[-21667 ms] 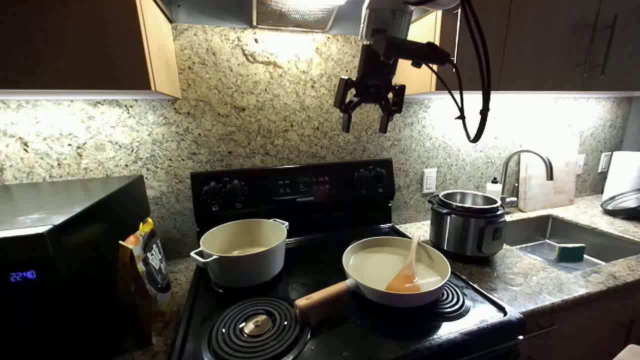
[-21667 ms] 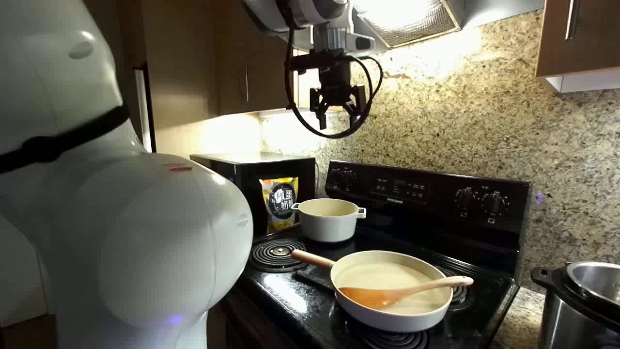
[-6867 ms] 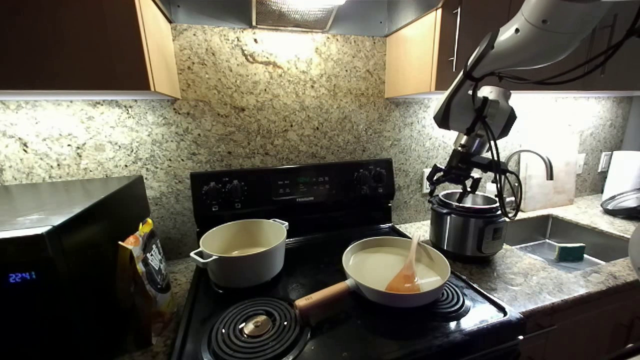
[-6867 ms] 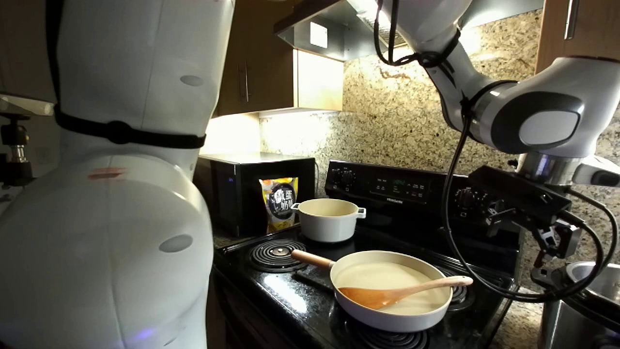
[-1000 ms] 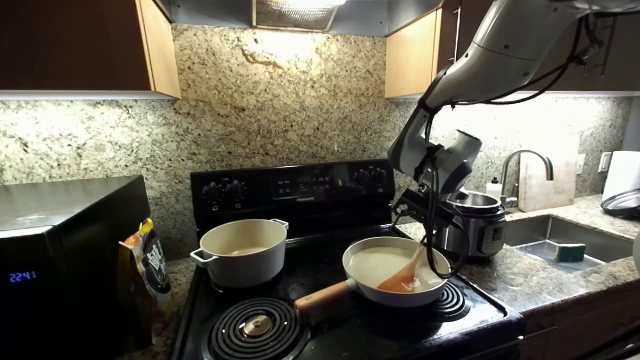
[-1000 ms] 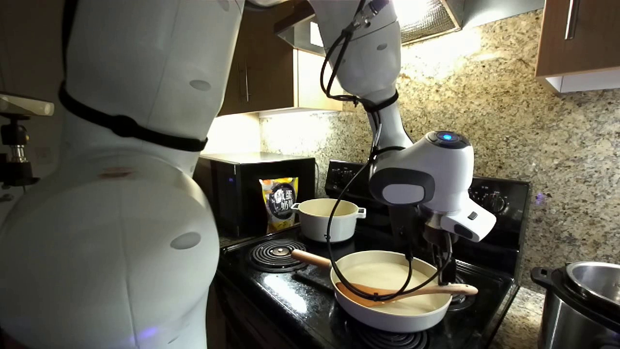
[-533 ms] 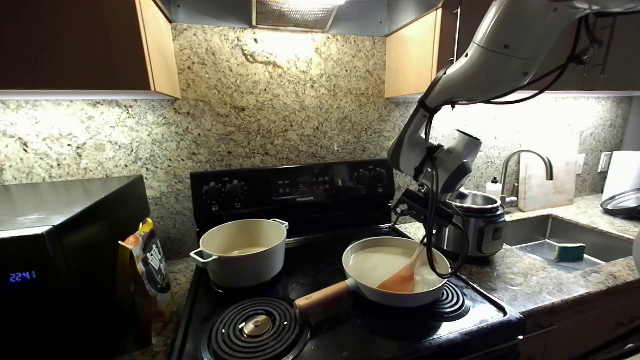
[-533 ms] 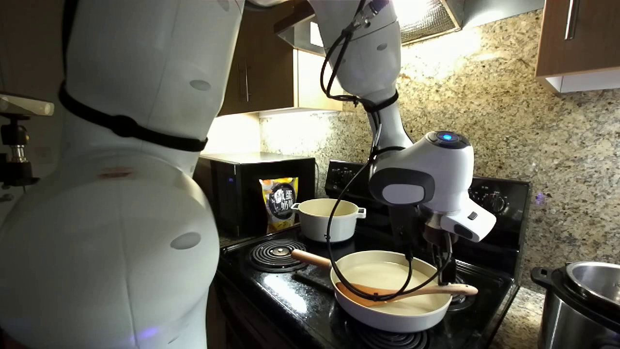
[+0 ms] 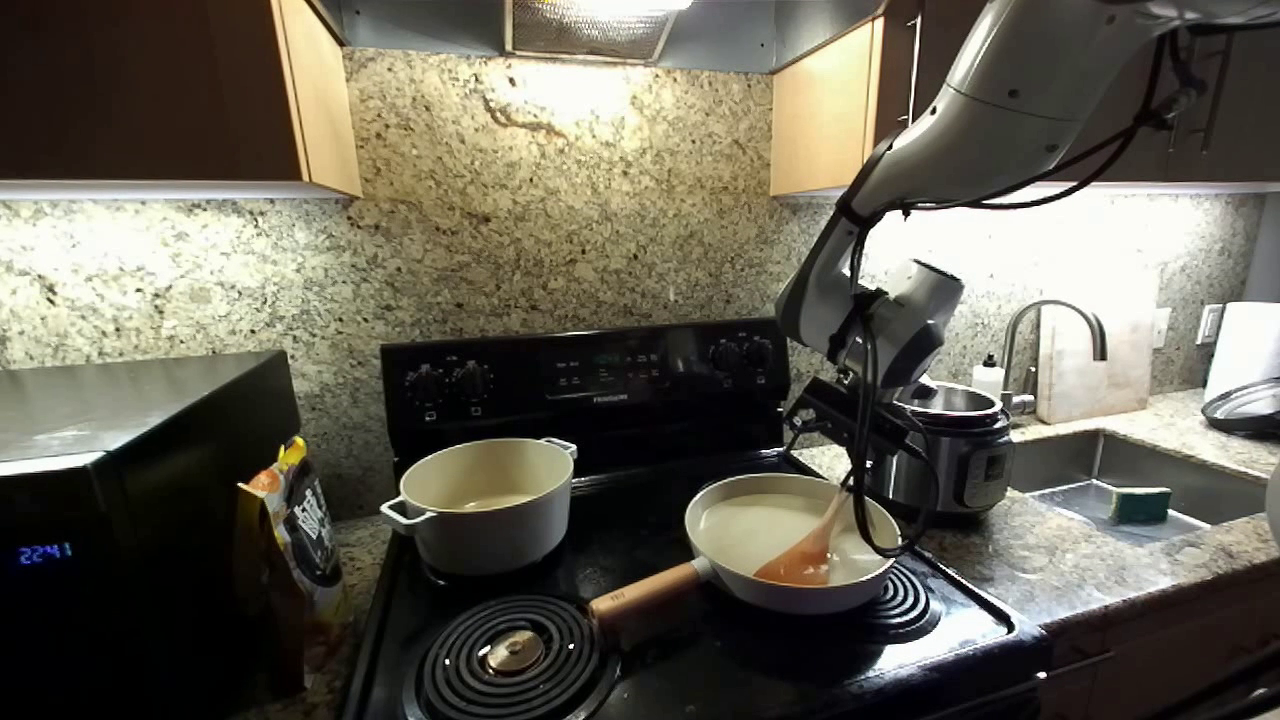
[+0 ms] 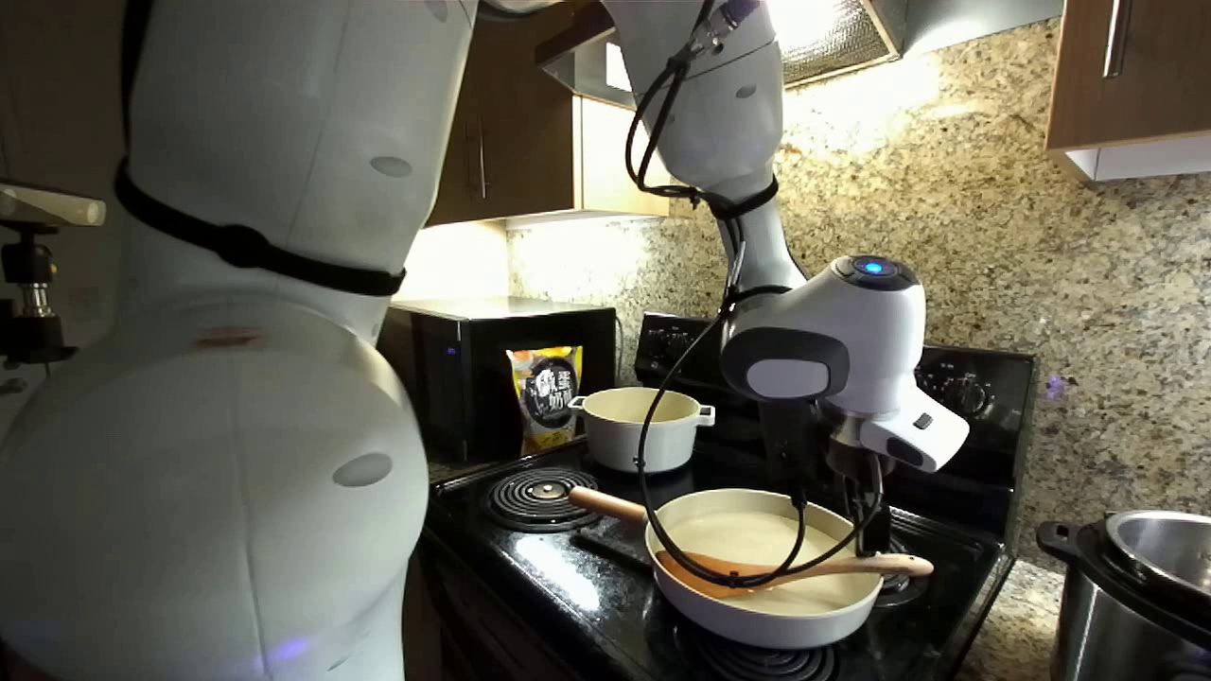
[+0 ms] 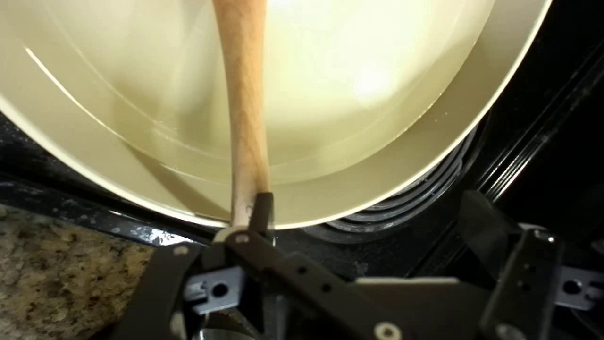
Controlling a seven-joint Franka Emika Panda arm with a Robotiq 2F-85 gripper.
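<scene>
- The end effector (image 11: 368, 208) is placed low at the rim of the frying pan (image 10: 766, 626); in the wrist view its two fingers are seen wide apart.
- One finger (image 11: 263, 212) is positioned against the handle of the wooden spoon (image 11: 245, 118), close to the handle's end; whether any pressure is put on it cannot be told. The opposite finger is located well apart from the spoon, over the black stove (image 9: 700, 670).
- The broad head of the wooden spoon is laid inside the pan, while the handle is supported by the rim, and its end is extended a little beyond it.
- The pan is set on the stove, above a coil burner (image 11: 406, 200); its own wooden handle is directed toward another coil burner (image 9: 515, 650).
- A two-handled white pot (image 9: 490, 540) is placed on the stove, behind this second burner in an exterior view.
- A steel pressure cooker (image 9: 985, 480) is put on the granite table (image 9: 1020, 570), near the stove, and is partly covered from sight by the robot arm (image 9: 1000, 120).
- A sponge (image 9: 1140, 505) is found inside the sink (image 9: 1230, 490).
- A snack bag (image 10: 549, 397) is stood upright beside the microwave (image 9: 150, 610).
</scene>
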